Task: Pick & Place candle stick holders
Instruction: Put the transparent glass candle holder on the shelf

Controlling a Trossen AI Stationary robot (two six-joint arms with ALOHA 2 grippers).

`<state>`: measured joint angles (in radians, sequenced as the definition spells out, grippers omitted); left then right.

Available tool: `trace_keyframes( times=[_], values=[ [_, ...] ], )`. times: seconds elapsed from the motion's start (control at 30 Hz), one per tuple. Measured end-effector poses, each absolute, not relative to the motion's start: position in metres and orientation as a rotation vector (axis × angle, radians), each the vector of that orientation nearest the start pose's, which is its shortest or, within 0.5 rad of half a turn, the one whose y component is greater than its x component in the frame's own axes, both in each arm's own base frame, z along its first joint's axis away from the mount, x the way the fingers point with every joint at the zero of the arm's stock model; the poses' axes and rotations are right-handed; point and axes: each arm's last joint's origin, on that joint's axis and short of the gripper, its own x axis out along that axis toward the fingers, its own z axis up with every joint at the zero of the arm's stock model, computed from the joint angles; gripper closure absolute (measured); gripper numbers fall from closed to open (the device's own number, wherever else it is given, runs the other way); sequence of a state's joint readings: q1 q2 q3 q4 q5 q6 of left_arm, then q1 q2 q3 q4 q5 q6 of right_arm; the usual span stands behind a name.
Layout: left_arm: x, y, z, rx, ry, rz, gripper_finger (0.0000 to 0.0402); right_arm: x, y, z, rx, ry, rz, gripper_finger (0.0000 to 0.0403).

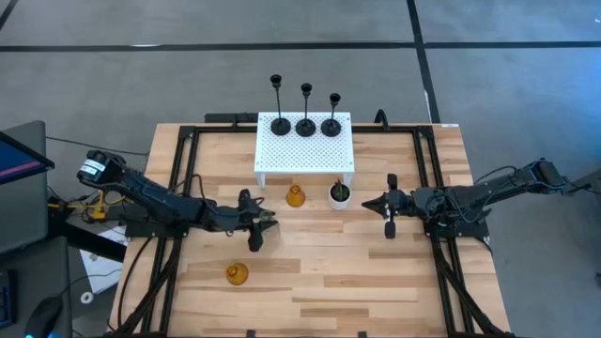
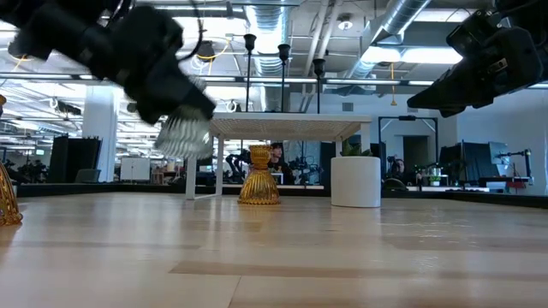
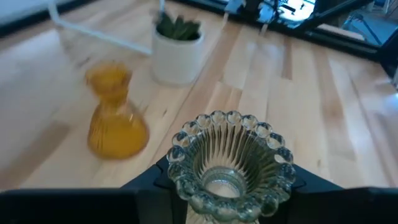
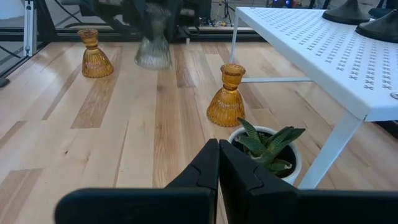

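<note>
Left gripper (image 1: 265, 223), centre-left, clamps one pale glass holder (image 3: 231, 163); two amber holders (image 1: 295, 196) (image 1: 237, 273), three black holders (image 1: 306, 123). Right gripper (image 4: 218, 163) closed, empty.

Overhead view straight down, low view level across table (image 2: 282, 257), wrists close.

The table (image 1: 376, 282) is showing pale wood planks with visible grain and a smooth, low-sheen finish. The white shelf (image 4: 323, 53) is presenting as perforated sheet with a matt painted surface. The pale grey glass holder (image 3: 231, 163) is appearing clear, ribbed and glossy, with a beaded rim. The two amber glass holders (image 4: 226, 98) (image 4: 94, 55) are showing ribbed, translucent, shiny surfaces. The three black thin-stemmed holders (image 1: 305, 111) are looking matt. The white pot (image 2: 355, 180) is looking smooth and matt.
</note>
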<state>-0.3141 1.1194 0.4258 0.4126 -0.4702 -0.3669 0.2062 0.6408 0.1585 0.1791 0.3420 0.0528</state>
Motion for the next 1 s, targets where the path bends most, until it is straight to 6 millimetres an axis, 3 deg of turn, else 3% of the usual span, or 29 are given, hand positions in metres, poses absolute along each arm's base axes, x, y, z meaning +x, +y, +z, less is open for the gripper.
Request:
trace_keyframes(
  times=[0.3,0.43,0.57,0.77,1.0],
  values=[
    [0.237,-0.057,0.286,-0.095,0.189,0.206,0.0274,0.143,0.02,0.172,-0.03,0.289,-0.142,0.0403],
    [0.243,-0.044,0.321,0.003,0.125,0.261,0.0274,0.143,0.02,0.172,-0.03,0.289,-0.142,0.0403],
    [0.247,-0.019,0.344,0.017,0.072,0.364,0.0273,0.143,0.02,0.172,-0.03,0.289,-0.142,0.0403],
    [0.251,0.024,0.356,-0.044,0.033,0.414,0.0273,0.142,0.02,0.171,-0.036,0.309,-0.143,0.0403],
    [0.278,0.054,0.344,-0.072,0.088,0.439,0.0273,0.141,0.02,0.168,-0.043,0.335,-0.144,0.0403]
  ],
)
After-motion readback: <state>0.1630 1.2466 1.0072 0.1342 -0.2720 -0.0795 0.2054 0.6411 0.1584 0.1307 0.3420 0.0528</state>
